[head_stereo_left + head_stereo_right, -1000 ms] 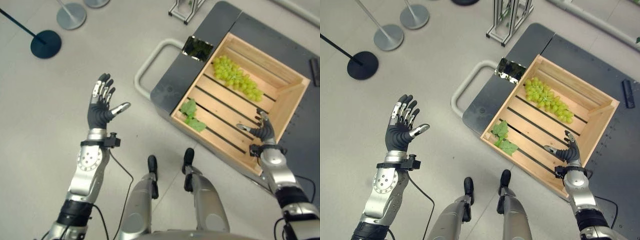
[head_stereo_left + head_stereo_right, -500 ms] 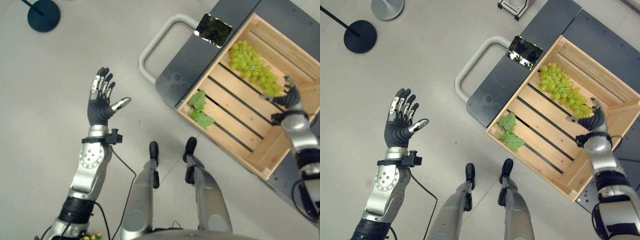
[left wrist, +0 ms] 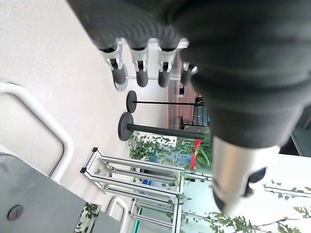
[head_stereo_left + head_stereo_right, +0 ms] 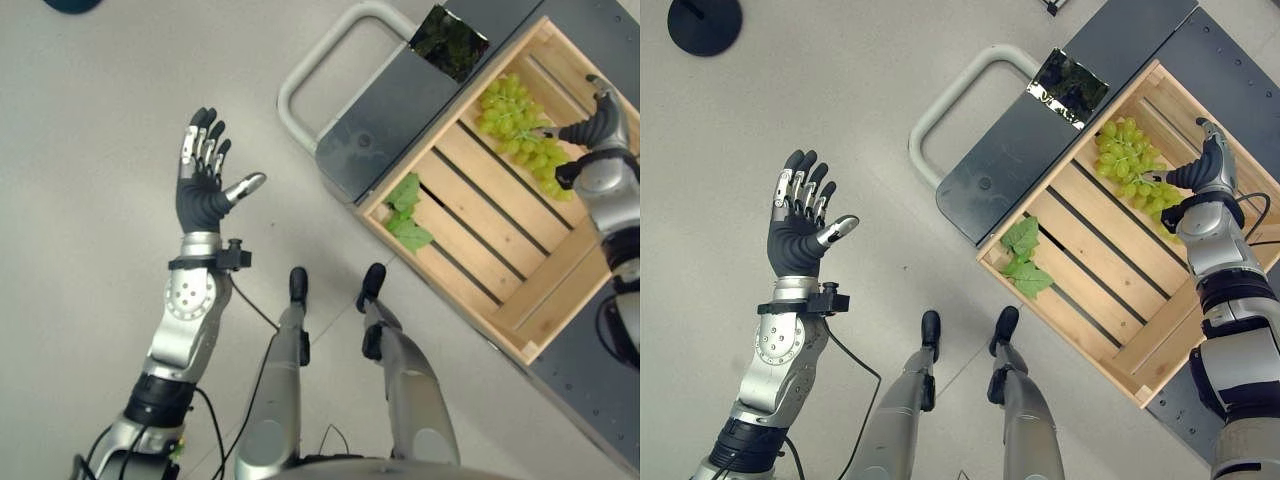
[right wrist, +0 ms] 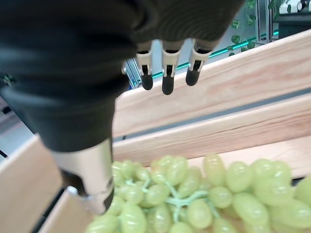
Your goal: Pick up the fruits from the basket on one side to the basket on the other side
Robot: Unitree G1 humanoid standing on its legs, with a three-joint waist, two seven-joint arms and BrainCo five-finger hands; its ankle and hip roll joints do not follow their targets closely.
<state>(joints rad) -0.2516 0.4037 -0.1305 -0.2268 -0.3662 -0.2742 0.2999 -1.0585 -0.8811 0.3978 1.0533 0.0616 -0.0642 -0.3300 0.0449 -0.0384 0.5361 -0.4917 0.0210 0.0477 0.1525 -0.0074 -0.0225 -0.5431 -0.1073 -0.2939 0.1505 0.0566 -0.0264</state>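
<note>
One pale-green grape bunch (image 4: 1132, 168) in slatted crate (image 4: 1110, 320).

Both eye views look steeply down, sharing the wooden crate (image 4: 500, 190) at right; the right wrist view sits very close, probably just above the grapes (image 5: 194, 199).

I see a pale grey floor (image 4: 900, 130) across most of the head views. On it, in the upper right of the frame, sits a low dark grey platform cart (image 4: 1010, 165) with a light grey loop handle (image 4: 940, 105) sticking out toward the upper left. A slatted wooden crate (image 4: 1110, 300) rests directly on the cart's deck — set at an angle, taking up most of it. At the top left corner a round dark stand base (image 4: 702, 22) sits on the floor, well apart from the cart. The left wrist view shows more round stand bases (image 3: 127, 127) on that floor — and a metal frame rack (image 3: 131, 170).
</note>
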